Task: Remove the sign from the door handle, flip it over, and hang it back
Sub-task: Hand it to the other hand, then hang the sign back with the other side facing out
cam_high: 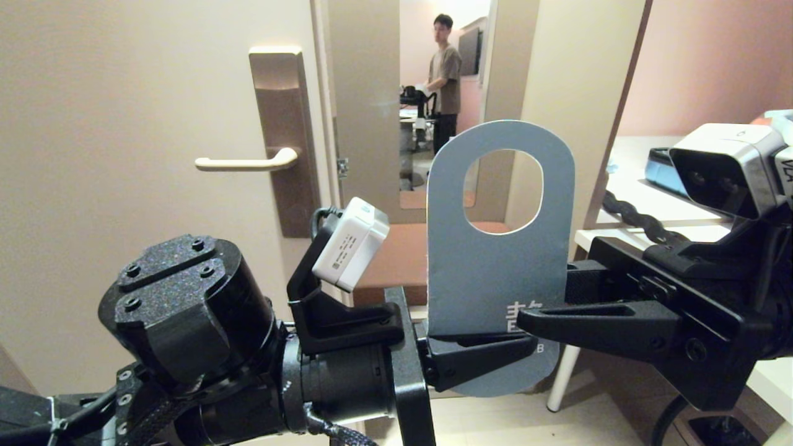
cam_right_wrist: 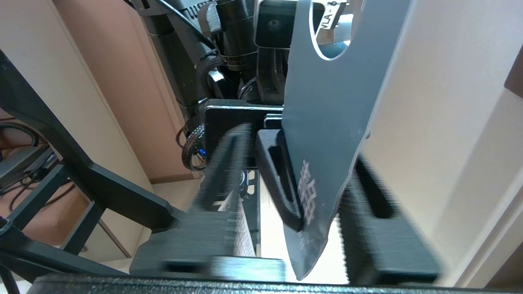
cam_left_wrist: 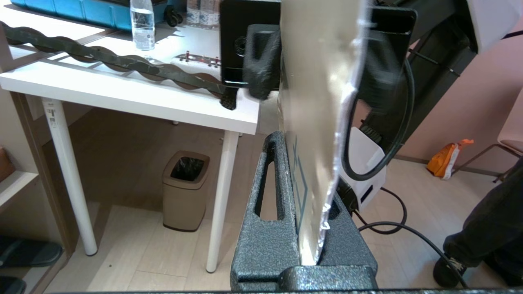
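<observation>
The sign (cam_high: pixel 495 260) stands upright in mid-air to the right of the door, blue-grey face with white characters towards my head and the oval hole at the top. My left gripper (cam_high: pixel 489 350) is shut on its lower end; in the left wrist view the sign (cam_left_wrist: pixel 318 102) is pinched edge-on in the left gripper (cam_left_wrist: pixel 310 171). My right gripper (cam_high: pixel 545 300) reaches in from the right and is open, one finger on each side of the sign (cam_right_wrist: pixel 327 122). The right gripper (cam_right_wrist: pixel 300 147) fingers are spread apart. The cream door handle (cam_high: pixel 245 163) on its bronze plate (cam_high: pixel 285 124) is bare.
A person (cam_high: pixel 445 80) is reflected in the mirror behind the sign. A white table (cam_left_wrist: pixel 122 94) with a water bottle (cam_left_wrist: pixel 141 24) is on the right, a beige bin (cam_left_wrist: pixel 186 190) under it. Someone's dark trouser leg (cam_left_wrist: pixel 490 228) and cables (cam_left_wrist: pixel 408 224) are on the floor.
</observation>
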You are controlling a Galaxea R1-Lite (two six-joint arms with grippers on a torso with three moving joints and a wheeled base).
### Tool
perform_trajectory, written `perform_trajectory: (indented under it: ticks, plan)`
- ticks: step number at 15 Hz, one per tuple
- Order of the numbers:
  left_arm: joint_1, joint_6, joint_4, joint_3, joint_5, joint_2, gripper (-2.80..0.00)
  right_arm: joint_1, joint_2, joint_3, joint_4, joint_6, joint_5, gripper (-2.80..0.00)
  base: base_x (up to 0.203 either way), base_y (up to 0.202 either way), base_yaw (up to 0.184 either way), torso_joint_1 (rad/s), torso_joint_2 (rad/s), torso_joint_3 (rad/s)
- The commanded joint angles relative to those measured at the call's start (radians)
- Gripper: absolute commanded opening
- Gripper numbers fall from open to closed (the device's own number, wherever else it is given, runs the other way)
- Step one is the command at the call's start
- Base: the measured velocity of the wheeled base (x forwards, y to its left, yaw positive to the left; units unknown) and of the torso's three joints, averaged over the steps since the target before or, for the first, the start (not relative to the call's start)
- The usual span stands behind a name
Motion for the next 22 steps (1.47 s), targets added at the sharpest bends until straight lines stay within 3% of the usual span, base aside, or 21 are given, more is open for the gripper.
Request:
perform_trajectory:
  ticks: [1,6,13,14,18,20,22]
  plan:
    - [0.000,-0.003,-0.006,0.001,-0.004,-0.002,-2.80,0.000,-0.001,0.003,-0.005,0.001,0.003,0.00,0.000,0.000,0.000,0.000,0.00,0.000]
    - [0.014,-0.004,-0.006,0.007,0.000,-0.006,-2.80,-0.003,-0.015,0.023,-0.007,-0.001,-0.042,0.00,0.000,0.000,0.000,0.000,0.00,0.000]
    - [0.120,-0.003,-0.006,0.060,0.000,-0.039,-2.80,-0.040,-0.118,0.097,-0.006,0.001,-0.079,0.00,0.000,0.000,0.000,0.000,0.00,0.000]
    - [0.131,-0.003,-0.006,0.064,0.000,-0.047,-2.80,-0.043,-0.137,0.108,-0.006,0.001,-0.079,-2.80,0.000,0.000,0.000,0.000,0.00,0.000]
    - [0.139,-0.002,-0.006,0.078,0.000,-0.062,-2.80,-0.046,-0.185,0.146,-0.005,-0.001,-0.101,-2.80,0.000,0.000,0.000,0.000,0.00,0.000]
    - [0.140,-0.002,-0.006,0.080,0.001,-0.069,-2.80,-0.047,-0.193,0.160,-0.007,-0.013,-0.177,-2.80,0.000,0.000,0.000,0.000,0.00,0.000]
    - [0.150,-0.003,-0.006,0.080,0.003,-0.076,-2.80,-0.058,-0.201,0.185,-0.006,-0.059,-0.316,-2.80,0.000,0.000,0.000,0.000,0.00,0.000]
